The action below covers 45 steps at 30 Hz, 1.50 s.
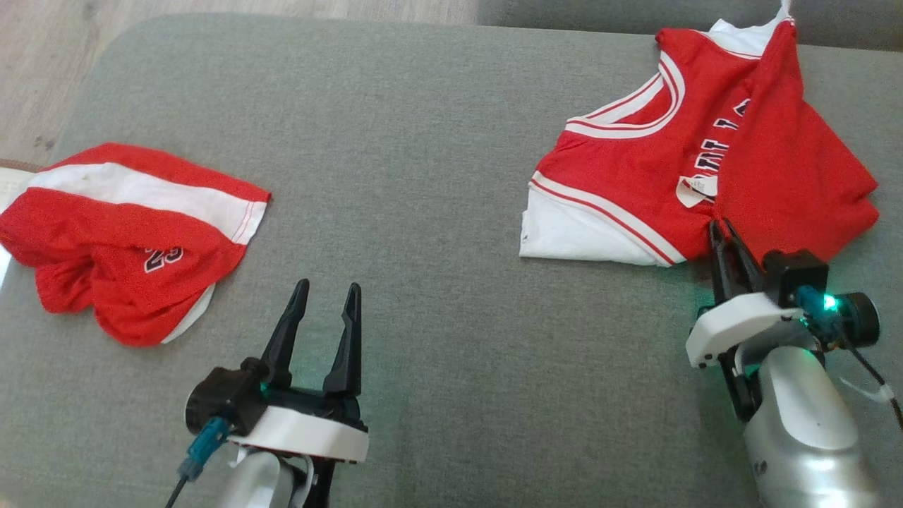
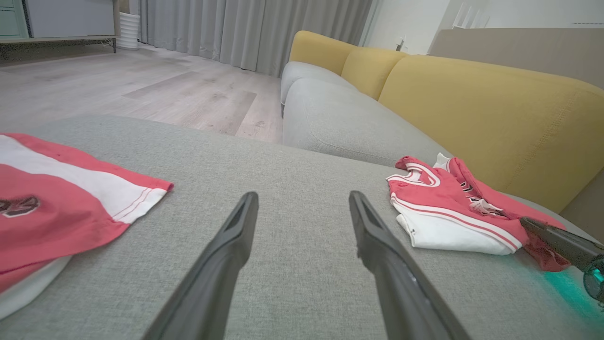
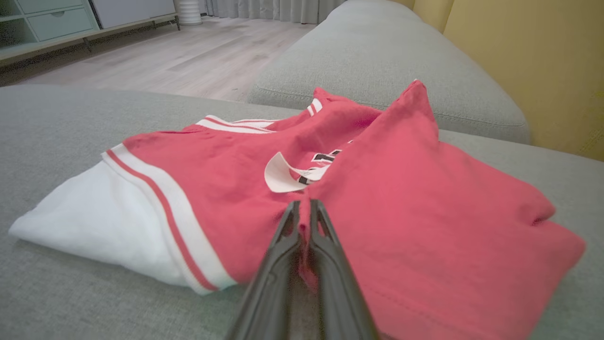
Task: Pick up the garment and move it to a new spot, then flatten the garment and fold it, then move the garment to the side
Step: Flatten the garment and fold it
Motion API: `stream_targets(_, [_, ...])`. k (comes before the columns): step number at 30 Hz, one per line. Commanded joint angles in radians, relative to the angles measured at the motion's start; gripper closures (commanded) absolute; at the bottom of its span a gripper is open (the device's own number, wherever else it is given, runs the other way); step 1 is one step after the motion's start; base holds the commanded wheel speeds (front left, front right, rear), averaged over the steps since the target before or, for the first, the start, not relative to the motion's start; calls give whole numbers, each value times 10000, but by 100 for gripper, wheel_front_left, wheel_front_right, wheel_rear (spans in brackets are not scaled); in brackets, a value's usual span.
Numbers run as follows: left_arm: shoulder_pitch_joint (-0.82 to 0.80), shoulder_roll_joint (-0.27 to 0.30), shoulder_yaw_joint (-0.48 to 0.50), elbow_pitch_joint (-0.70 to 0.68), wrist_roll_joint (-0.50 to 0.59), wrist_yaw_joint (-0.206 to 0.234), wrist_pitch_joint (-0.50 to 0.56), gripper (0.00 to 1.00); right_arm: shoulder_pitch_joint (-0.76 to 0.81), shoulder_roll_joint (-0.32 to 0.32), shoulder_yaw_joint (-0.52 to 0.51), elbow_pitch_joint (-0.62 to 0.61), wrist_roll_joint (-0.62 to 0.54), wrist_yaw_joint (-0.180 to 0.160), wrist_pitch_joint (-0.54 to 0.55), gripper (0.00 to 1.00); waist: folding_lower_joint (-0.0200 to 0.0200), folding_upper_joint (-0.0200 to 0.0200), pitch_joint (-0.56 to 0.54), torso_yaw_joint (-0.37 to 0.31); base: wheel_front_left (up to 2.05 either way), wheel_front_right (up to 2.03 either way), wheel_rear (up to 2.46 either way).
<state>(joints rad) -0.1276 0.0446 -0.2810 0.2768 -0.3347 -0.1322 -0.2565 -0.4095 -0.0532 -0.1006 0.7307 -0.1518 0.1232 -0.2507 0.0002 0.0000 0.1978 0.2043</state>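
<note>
Garment [image 1: 635, 183], a light, limp red jersey, lies crumpled at the far right of the grey sofa cushion [image 1: 437, 141]. The right gripper [image 1: 718, 229] has its fingers [image 3: 281, 264] pinched on a fold at the near edge; the left gripper [image 1: 329, 285] hangs open. Lifted by this single pinch, the cloth will probably drape and bunch.

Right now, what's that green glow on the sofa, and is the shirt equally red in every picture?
Head view: a green lamp on the right gripper's wrist tints the grey cushion beside it. Left wrist view: that glow pools at lower right. Both wrist views render the jersey paler, pinkish.
</note>
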Motion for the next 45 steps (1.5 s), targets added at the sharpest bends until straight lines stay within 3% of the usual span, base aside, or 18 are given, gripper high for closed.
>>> stream_targets(1, [-298, 56, 341, -250, 9, 16, -53, 0, -396, 29, 233, -188, 151, 75, -110, 100, -2, 0, -19, -74, 0, 0, 0])
stream_targets(11, [-282, 56, 413, -305, 8, 23, -53, 0, -757, -160, -285, -1125, 797, 75, -110, 100, -2, 0, -141, -682, 0, 0, 0])
stream_targets(18, [-330, 56, 344, -294, 0, 21, -53, 0, -2168, -1771, -278, -2186, 1410, 75, 554, 100, -2, 0, -81, -1018, 0, 0, 0])
stream_targets(23, [-410, 56, 256, -303, -168, 20, -53, 0, -3372, -2975, -151, -3190, 1541, 75, 1569, 100, -2, 0, -94, -856, 0, 0, 0])
stream_targets(27, [-369, 56, 212, -293, -286, 24, -53, 0, -3749, -3487, -104, -3634, 1333, 75, 2392, 100, -2, 0, -119, -626, 0, 0, 0])
stream_targets(33, [-386, 56, 174, -345, -353, 41, -53, 0, -3919, -4205, -419, -2838, 1171, 75, 3106, 100, -2, 0, 71, -296, 0, 0, 0])
stream_targets(39, [-610, 56, 234, -359, -236, 36, -53, 0, -4697, -4918, -846, -1325, 843, 75, 2851, 100, -2, 0, 478, -86, 0, 0, 0])
stream_targets(40, [-645, 56, 229, -360, -227, 35, -53, 0, -4839, -5021, -877, -1085, 779, 75, 2768, 0, -2, 0, 533, -64, 0, 0, 0])
stream_targets(45, [-733, 56, 217, -268, -792, 27, -53, 0, -5416, -5242, -806, -173, 193, 75, 2280, 0, -2, 0, 708, -34, 0, 0, 0])
